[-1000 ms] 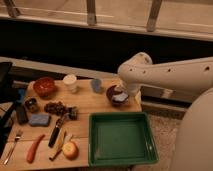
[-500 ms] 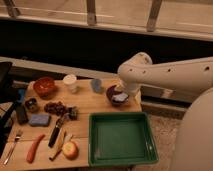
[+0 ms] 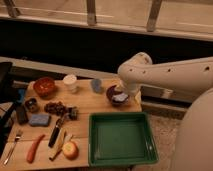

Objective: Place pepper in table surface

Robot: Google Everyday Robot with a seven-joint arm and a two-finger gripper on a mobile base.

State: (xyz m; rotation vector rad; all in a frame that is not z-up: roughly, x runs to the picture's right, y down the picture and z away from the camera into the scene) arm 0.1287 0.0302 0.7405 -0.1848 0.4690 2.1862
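Gripper (image 3: 121, 95) hangs with jaws spread, empty, over the dark bowl (image 3: 110, 92) at the table surface's (image 3: 95, 106) far right; the pepper (image 3: 35, 148) lies front left, beside the fork (image 3: 12, 147)

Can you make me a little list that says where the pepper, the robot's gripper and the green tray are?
pepper: long red-orange chili pepper, lying at the front left, beside the silver fork
surface: light tan wooden tabletop, under the pepper
robot: gripper over the dark purple bowl, at the back right, away from the pepper
tray: green rectangular tray, front right
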